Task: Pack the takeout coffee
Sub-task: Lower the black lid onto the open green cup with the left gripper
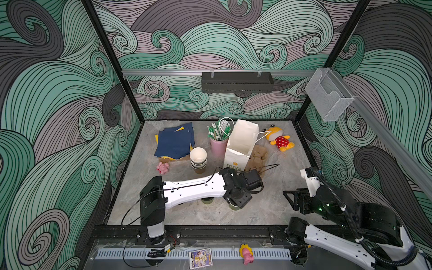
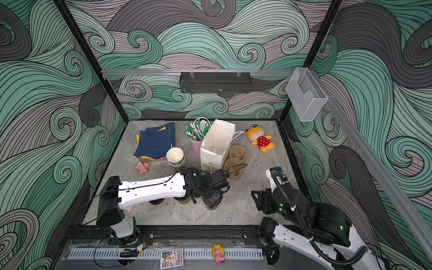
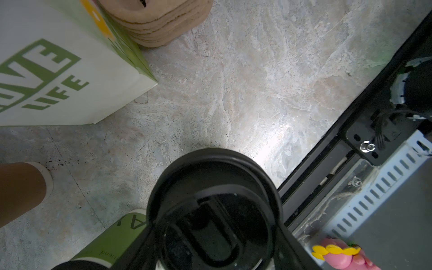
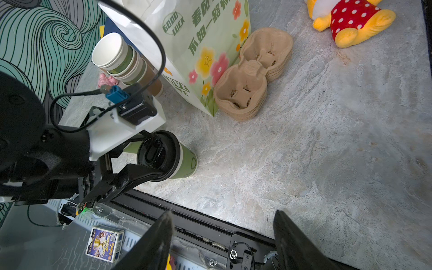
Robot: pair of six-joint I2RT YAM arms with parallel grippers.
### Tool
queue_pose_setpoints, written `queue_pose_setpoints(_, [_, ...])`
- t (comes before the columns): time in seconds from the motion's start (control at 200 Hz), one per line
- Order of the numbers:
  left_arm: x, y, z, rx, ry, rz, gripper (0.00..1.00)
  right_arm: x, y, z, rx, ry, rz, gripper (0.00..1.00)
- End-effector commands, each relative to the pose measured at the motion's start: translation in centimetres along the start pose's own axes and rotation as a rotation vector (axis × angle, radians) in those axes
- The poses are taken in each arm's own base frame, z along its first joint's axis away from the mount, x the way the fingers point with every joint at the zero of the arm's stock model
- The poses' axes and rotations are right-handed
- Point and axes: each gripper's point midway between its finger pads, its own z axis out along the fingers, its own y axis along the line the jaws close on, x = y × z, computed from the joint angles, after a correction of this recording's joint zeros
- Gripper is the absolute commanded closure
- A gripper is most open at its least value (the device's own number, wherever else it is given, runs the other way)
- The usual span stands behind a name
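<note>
Two lidded coffees. The gripped cup (image 4: 184, 163) stands upright on the surface (image 1: 268, 205) near the front edge, long axis vertical, black lid (image 3: 215, 187) up. It sits in front of the white paper bag (image 1: 243, 140). The second cup (image 1: 207, 201) stands just beside it, also upright, and is partly hidden under the left forearm in both top views. The left pincer (image 4: 155, 155) comes down from above and its jaws are closed on the lid's rim from two sides, spread about a lid's width. The cup's base is on the surface. The left arm lies low and stretched toward the middle, with the wrist bent downward. Around the cups: one stack of open paper cups (image 1: 198, 159), one pink cup of straws (image 1: 218, 146), one stack of pulp carriers (image 1: 258, 156) touching the bag's side, one pile of dark blue napkins (image 1: 175, 142) and one plush toy (image 1: 279, 140) at the back. The right pincer (image 4: 224, 238) hangs well apart at the front right, jaws spread wide and holding nothing. Its arm is folded back and the fingers point toward the middle.
</note>
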Motion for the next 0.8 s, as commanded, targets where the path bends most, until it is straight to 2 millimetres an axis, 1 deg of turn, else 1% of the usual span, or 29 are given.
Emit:
queue_pose_setpoints(0.0, [0.3,0.7,0.9,-0.037,0.024,-0.001,0.37,0.2,-0.3,0.0,0.02,0.013,0.012,0.3])
queue_pose_setpoints(0.2, [0.8,0.6,0.9,-0.026,0.049,-0.012,0.39,0.3,-0.3,0.2,0.021,0.015,0.012,0.3])
queue_pose_setpoints(0.595, [0.8,0.8,0.4,-0.01,0.058,-0.038,0.42,0.4,-0.2,0.3,0.019,0.018,0.013,0.3])
queue_pose_setpoints(0.795, [1.4,0.7,1.2,0.006,0.089,-0.057,0.43,0.4,-0.1,0.4,0.015,0.019,0.013,0.3])
